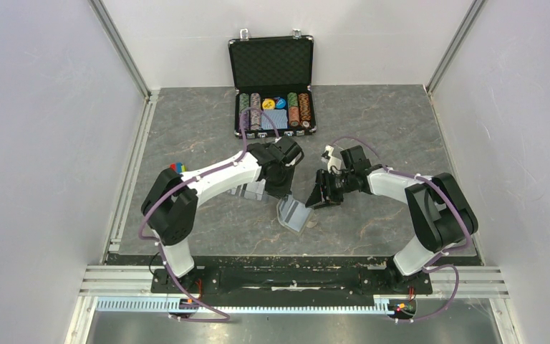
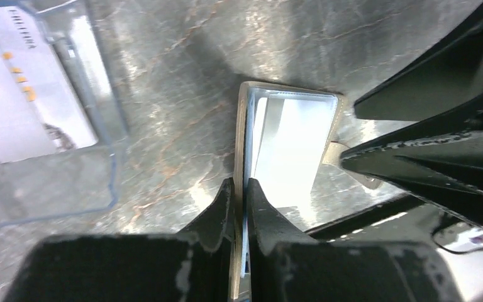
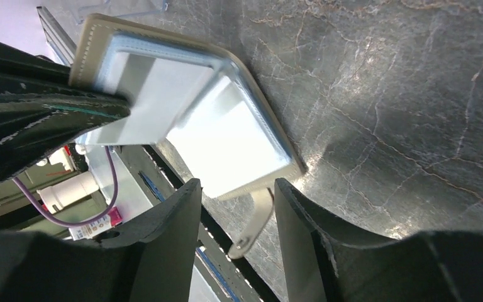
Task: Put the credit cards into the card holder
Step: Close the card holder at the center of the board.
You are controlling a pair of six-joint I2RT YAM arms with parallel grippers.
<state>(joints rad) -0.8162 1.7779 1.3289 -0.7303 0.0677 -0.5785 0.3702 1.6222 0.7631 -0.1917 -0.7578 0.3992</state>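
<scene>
The card holder (image 2: 286, 145) is open, mid surface (image 1: 401, 129), btw both arms. L fingers (image 2: 221, 211) pinch one flap tight. R fingers (image 3: 170, 226) stand wide, w/ the holder's corner & tab in the gap, not held. Credit cards sit in a clear tray (image 2: 94, 189) nearby. I'd keep the L pinch firm & the pocket open, so R can get a card.
</scene>
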